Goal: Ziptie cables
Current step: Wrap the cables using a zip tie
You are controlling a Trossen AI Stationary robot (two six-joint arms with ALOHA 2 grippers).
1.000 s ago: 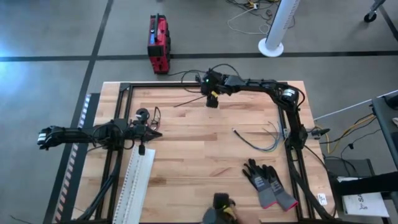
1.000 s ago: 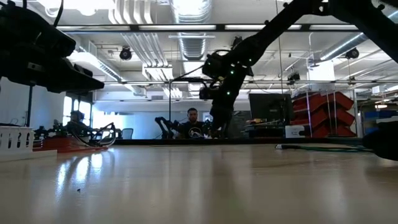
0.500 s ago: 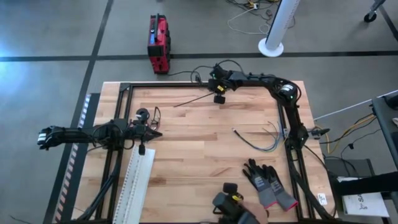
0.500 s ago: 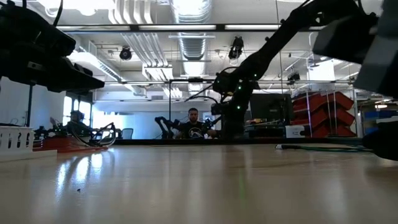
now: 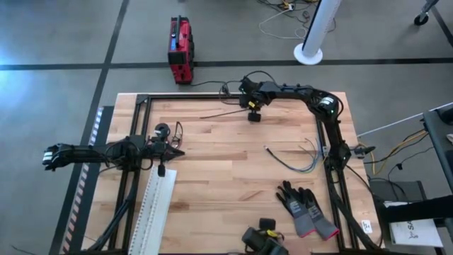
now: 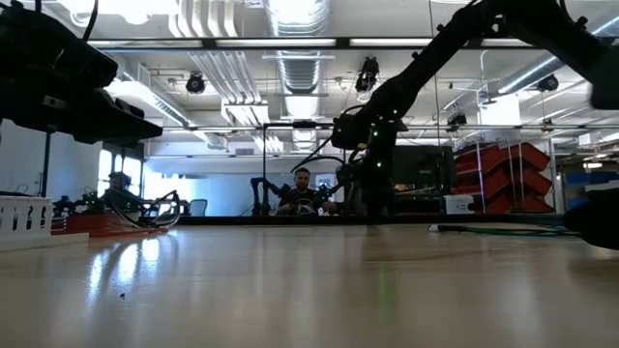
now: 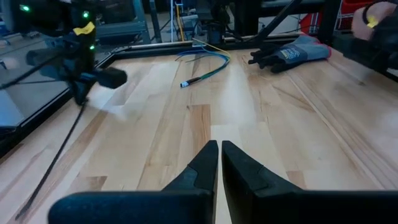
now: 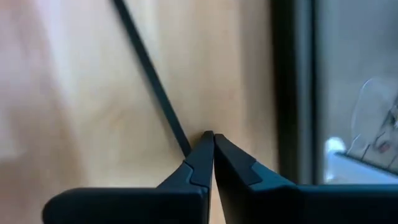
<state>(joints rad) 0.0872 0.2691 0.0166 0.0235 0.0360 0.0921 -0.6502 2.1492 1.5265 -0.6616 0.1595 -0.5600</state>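
Jaws of the right gripper (image 8: 210, 138) pinch what seems a thin black strip (image 8: 149, 81); left gripper's (image 7: 219, 149) pressed together.

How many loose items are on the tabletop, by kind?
gloves: 2
coloured cable bundle: 1
wire coil: 1
white slotted strip: 1
thin black strip: 1
Total: 6
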